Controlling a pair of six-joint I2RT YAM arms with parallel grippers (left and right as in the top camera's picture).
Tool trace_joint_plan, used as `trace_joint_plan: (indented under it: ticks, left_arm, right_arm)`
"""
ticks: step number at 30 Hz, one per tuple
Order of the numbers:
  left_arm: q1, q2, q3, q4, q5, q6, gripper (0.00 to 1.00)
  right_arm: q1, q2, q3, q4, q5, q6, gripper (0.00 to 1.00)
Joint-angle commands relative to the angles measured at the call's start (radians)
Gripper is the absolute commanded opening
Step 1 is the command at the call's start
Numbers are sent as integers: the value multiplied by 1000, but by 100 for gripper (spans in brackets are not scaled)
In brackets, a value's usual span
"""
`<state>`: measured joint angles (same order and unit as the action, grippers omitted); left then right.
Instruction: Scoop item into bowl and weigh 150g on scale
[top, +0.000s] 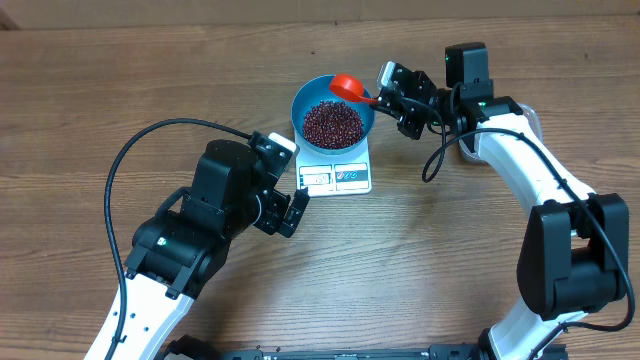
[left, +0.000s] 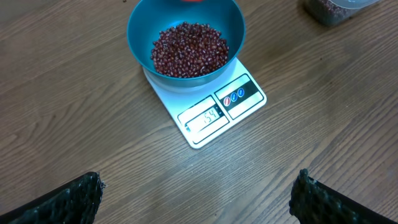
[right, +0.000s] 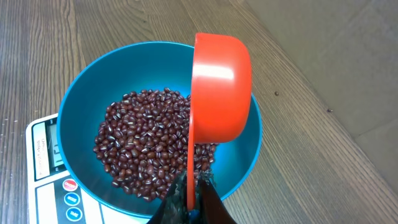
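So that beans fall into the bowl, my right claw pinches the scoop tipped above it, left claw spread.

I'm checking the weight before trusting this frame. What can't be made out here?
- Scale display: too small overhead; digits blurred in the left wrist view; partly hidden by the bowl in the right wrist view.
- Scoop inside: faces away in the right wrist view, so its contents are hidden.
- Tub: cut off by the top edge, left wrist view.
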<state>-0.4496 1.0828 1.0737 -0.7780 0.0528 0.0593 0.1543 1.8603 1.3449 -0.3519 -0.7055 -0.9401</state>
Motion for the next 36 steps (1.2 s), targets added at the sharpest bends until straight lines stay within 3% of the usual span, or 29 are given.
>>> trace_joint_plan:
  ticks: [1,8,12,21,30,36]
  left_arm:
    - [4,-11,8,3,11,16,99]
    - [4,-11,8,3,11,16,100]
    - [4,-11,8,3,11,16,99]
    - [4,-11,8,3,11,16,100]
    - [4,-11,8,3,11,16,100]
    - [4,-11,8,3,11,16,100]
  right_arm:
    - [3,6,3,-3,-2,-3,4]
    - [4,6,3,-42,2,14,4]
    - [19,6,5,-73,148,181,4]
    - [167,5,109,-221,389,182,3]
    - [200,5,149,-245,430,237,3]
    - [251,5,193,-312,661,233,3]
